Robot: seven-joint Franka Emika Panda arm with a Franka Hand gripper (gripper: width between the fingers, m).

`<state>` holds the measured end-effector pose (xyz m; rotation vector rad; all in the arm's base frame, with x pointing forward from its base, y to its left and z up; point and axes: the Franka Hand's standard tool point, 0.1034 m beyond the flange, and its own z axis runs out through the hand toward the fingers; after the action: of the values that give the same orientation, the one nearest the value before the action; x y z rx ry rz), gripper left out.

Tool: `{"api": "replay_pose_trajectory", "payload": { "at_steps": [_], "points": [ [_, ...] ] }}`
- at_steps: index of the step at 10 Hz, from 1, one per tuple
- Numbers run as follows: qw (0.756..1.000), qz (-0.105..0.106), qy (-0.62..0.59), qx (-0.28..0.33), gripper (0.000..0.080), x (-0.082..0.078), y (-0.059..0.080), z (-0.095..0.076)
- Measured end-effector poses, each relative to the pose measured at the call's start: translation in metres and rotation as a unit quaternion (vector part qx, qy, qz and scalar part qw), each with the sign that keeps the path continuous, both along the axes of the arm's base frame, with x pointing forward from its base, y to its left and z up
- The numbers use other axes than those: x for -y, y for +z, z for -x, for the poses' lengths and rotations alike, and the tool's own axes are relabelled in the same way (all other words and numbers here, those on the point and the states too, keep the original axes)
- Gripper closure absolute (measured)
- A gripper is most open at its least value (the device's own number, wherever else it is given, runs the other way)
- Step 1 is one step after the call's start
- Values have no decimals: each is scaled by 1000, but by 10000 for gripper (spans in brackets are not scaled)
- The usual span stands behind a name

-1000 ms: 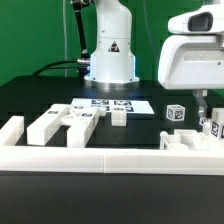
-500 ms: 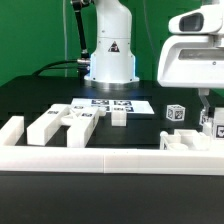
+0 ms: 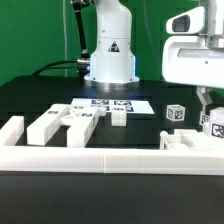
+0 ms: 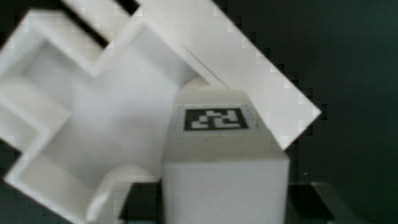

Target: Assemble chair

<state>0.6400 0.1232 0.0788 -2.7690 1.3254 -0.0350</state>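
My gripper is at the exterior view's right, shut on a white chair post with a square tag. It holds the post upright, just above a blocky white chair part. In the wrist view the tagged post sits between my dark fingers, over flat white chair pieces. A small tagged cube-like piece lies just left of the gripper. Several other white chair pieces lie at the exterior view's left, and a short one lies in the middle.
The marker board lies flat in front of the robot base. A long low white border rail runs along the front. The table top is black.
The gripper, with the post in it, has turned in place. The loose pieces have not moved.
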Motion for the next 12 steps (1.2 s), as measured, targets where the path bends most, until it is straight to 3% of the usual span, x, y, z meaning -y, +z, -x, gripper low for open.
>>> {"api": "replay_pose_trajectory", "payload": {
  "at_steps": [4,7,8,9,10,11,12],
  "points": [
    [986,-9,-169,-10,510,-1,0,1],
    [981,-13,-194,-12,510,-1,0,1],
    [983,-12,-181,-12,429,-1,-1,1],
    [983,-12,-180,-12,248,-2,-1,1],
    [988,-10,-156,-13,248,-3,1,1],
    [995,-8,-99,-8,171,-5,2,0],
    [999,-5,-47,-5,155,-4,1,0]
  ]
}}
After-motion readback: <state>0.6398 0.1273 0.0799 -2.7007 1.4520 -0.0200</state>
